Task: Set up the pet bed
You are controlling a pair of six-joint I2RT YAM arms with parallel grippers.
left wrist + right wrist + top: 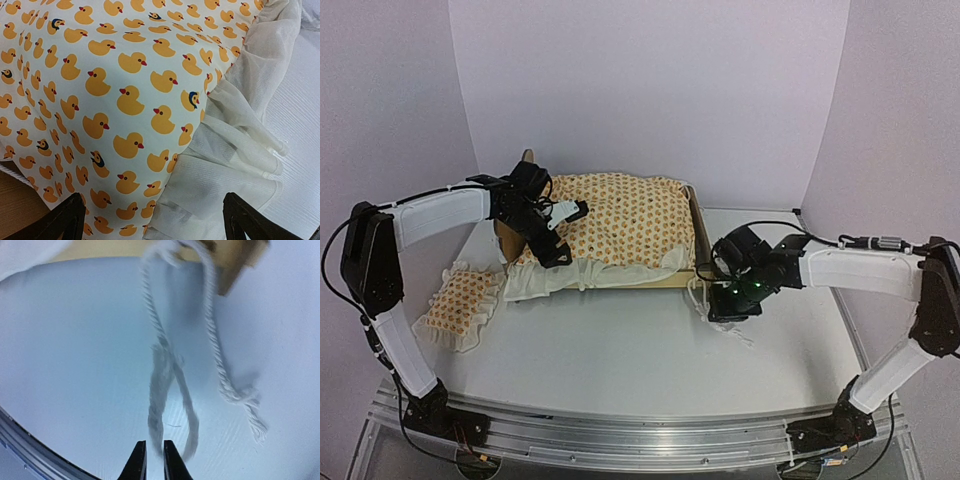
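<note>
The pet bed's light-wood frame (698, 235) stands at the back of the table, covered by the duck-print bedding (620, 225) with its white ruffle (580, 275) hanging over the front. The matching pillow (460, 300) lies on the table to the left. My left gripper (568, 235) hovers open over the bedding's left front corner; the left wrist view shows the print (125, 100) and ruffle (235, 150) between the spread jaws of that gripper (152, 220). My right gripper (154, 452) points down by the frame's right corner (240, 260), jaws a narrow gap apart, a blurred white cord loop (172, 375) just at their tips.
A second white cord (220, 365) with a frayed knotted end trails from the same corner onto the white table (620, 350). The headboard's wooden tip (527, 158) rises behind the left arm. Lilac walls enclose the back and sides. A metal rail runs along the near edge.
</note>
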